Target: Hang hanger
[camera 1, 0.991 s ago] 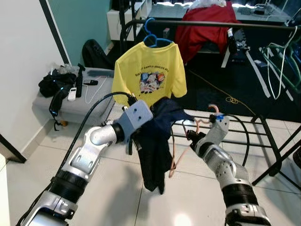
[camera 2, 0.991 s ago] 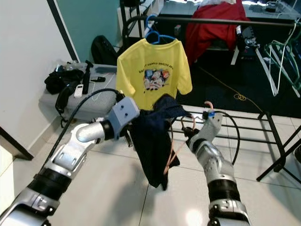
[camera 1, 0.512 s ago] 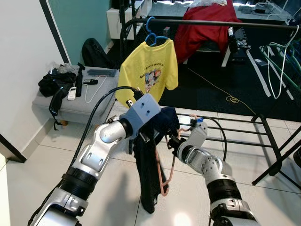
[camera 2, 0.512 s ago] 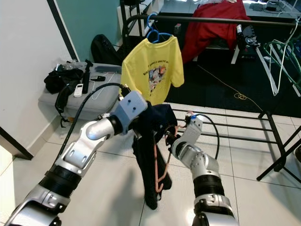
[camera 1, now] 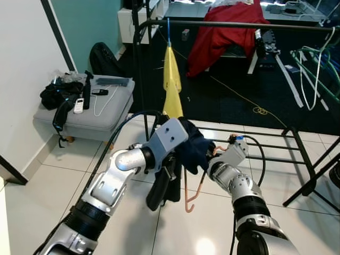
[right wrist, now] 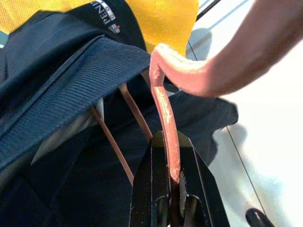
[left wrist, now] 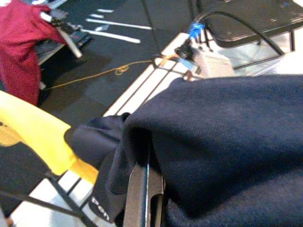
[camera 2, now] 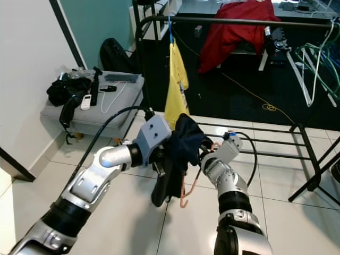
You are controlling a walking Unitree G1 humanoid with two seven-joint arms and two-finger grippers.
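A navy shirt is bunched over a pink hanger, whose shoulder end points down toward the floor. My left gripper is shut on the navy fabric, low in front of the clothes rail. Just right of the bundle, my right gripper is shut on the pink hanger's hook. On the rail hangs a yellow shirt, turned edge-on, on a blue hanger.
A grey bench with black items and a remote stands at the left, by the white wall. A low black rack sits on the tiles behind my right arm. A red garment and pale green hangers are farther back.
The yellow shirt has swung round from facing me to edge-on. Both arms have brought the navy shirt and pink hanger into a tighter bundle, closer together.
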